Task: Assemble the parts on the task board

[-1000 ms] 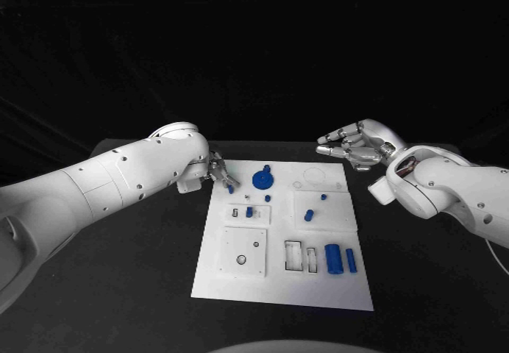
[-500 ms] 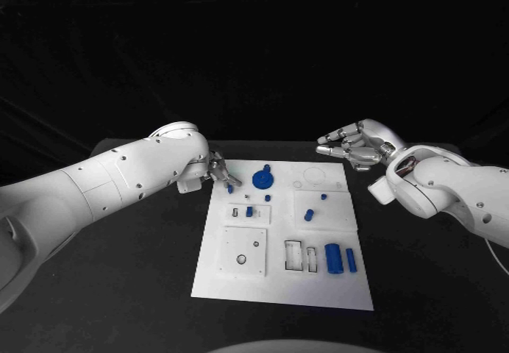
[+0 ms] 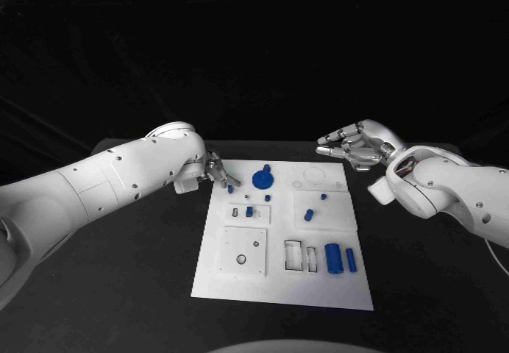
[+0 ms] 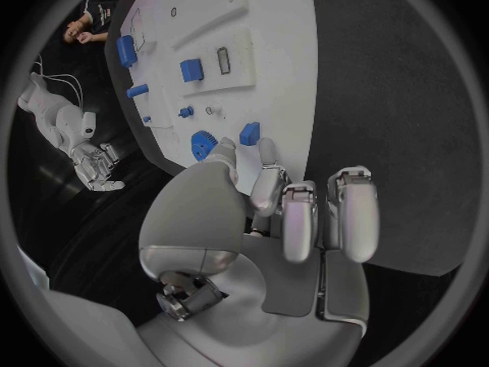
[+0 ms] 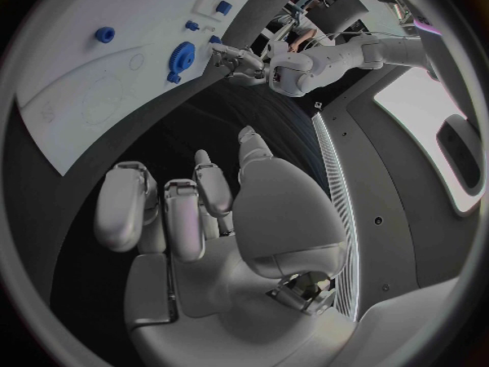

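A small blue plastic peg [image 3: 230, 188] stands below the left hand [image 3: 215, 173] at the far left edge of the white task board [image 3: 278, 283]. The right hand [image 3: 355, 145] is kept empty, fingers loosely curled, beyond the far right corner.

The task board [image 3: 278, 283] is showing plain white against the black counter [image 3: 127, 287], and the parts [image 3: 333, 258] on it are showing solid blue. Each robot hand is gleaming silver, the left robot hand [image 3: 215, 173] and the right robot hand [image 3: 352, 145], on glossy white arms.
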